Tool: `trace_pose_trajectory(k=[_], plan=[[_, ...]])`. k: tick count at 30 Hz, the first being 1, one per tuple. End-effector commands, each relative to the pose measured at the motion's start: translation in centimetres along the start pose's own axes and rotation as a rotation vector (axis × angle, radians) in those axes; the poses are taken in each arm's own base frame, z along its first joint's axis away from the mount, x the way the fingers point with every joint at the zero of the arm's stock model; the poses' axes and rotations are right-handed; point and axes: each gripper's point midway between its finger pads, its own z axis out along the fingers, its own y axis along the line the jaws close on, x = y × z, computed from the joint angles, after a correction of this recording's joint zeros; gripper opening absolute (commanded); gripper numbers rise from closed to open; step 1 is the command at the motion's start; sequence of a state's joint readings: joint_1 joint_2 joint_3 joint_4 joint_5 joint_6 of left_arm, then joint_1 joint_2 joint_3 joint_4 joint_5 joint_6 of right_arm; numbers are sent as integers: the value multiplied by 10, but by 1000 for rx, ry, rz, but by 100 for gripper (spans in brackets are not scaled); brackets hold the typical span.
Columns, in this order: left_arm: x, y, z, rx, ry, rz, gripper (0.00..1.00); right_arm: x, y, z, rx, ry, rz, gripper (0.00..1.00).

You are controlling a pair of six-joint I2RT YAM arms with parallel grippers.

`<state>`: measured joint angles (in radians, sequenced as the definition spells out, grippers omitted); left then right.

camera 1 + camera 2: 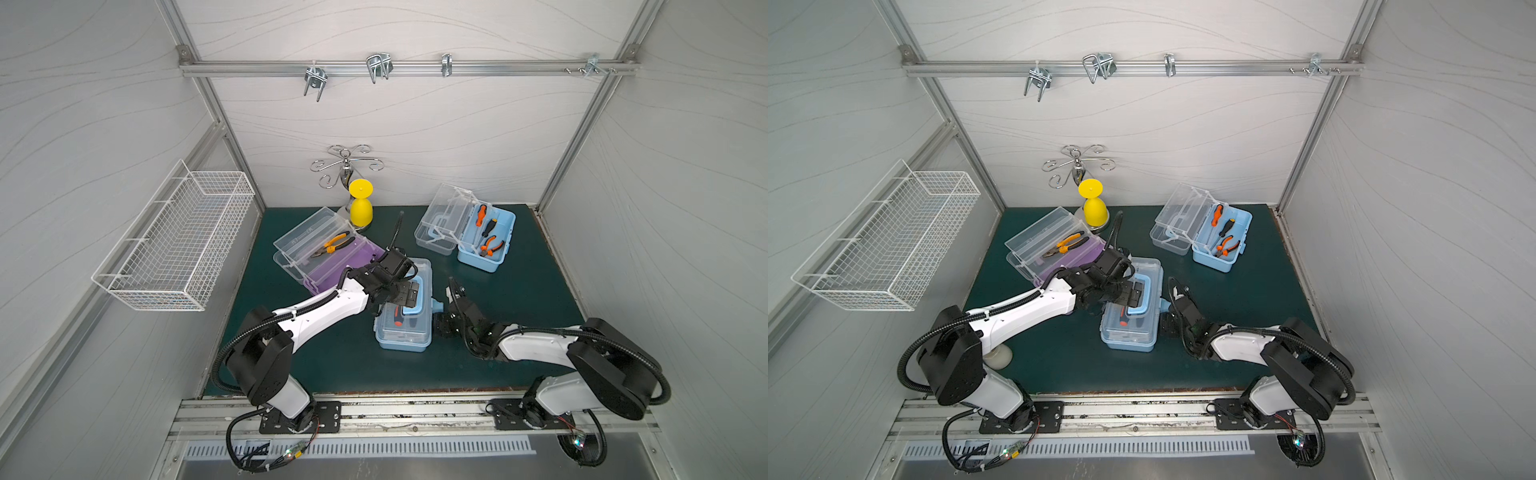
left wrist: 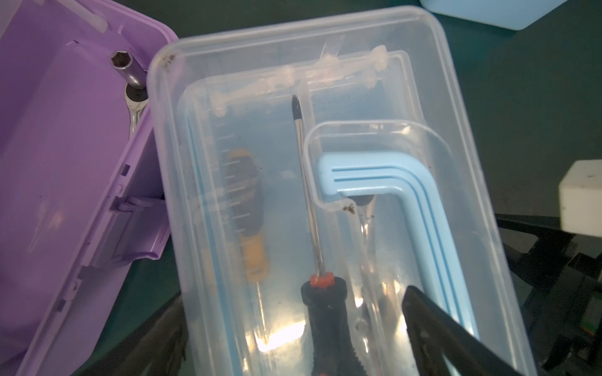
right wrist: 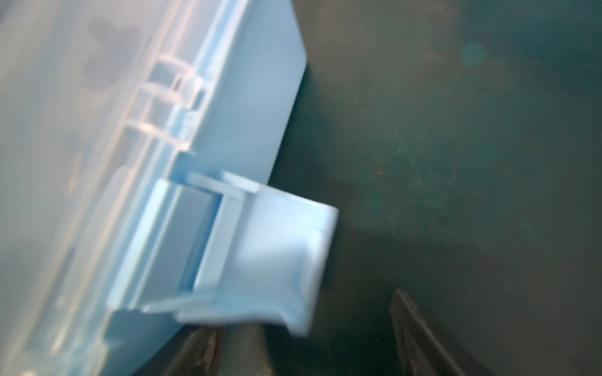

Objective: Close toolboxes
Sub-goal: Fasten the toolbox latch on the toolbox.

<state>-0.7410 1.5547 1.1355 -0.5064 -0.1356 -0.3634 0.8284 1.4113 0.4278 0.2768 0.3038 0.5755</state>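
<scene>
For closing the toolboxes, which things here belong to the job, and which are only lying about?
Belong to the job:
near light blue toolbox (lid down)
purple toolbox (open)
far light blue toolbox (open)

Only lying about:
white wire basket
yellow cup
chrome stand
rail hooks

A light blue toolbox (image 2: 208,182) fills the middle, its clear lid (image 2: 391,75) down and its blue handle (image 2: 407,201) lying flat in the lid's recess. Through the lid show a screwdriver (image 2: 322,309) with a black grip and orange collar, and a blurred yellow-and-black tool (image 2: 249,211). An open purple toolbox (image 2: 65,169) sits just beside it, a metal socket tool (image 2: 128,75) inside. Dark fingers (image 2: 456,335) stand wide apart, one over the lid, one beside the box, above the green table (image 2: 527,107).
</scene>
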Motion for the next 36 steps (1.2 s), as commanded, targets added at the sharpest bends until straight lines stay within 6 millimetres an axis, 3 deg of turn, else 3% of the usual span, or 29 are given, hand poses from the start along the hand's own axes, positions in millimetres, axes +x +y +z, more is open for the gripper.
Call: trace_pose_trajectory(k=[1, 5, 12, 17, 26, 36], plan=[[25, 3, 15, -25, 85, 18, 99, -16, -16, -1, 88, -82, 7, 79], [25, 5, 15, -32, 80, 18, 99, -23, -19, -8, 110, -105, -16, 80], [26, 6, 15, -36, 78, 17, 99, -38, -9, -13, 41, -87, -34, 82], [25, 7, 12, -36, 62, 19, 99, -47, -2, -19, -72, -51, 29, 82], [17, 5, 5, -21, 27, 17, 99, -56, 39, -32, -393, 61, 172, 76], [13, 5, -5, -13, -3, 21, 99, -58, 43, -39, -512, 107, 418, 68]])
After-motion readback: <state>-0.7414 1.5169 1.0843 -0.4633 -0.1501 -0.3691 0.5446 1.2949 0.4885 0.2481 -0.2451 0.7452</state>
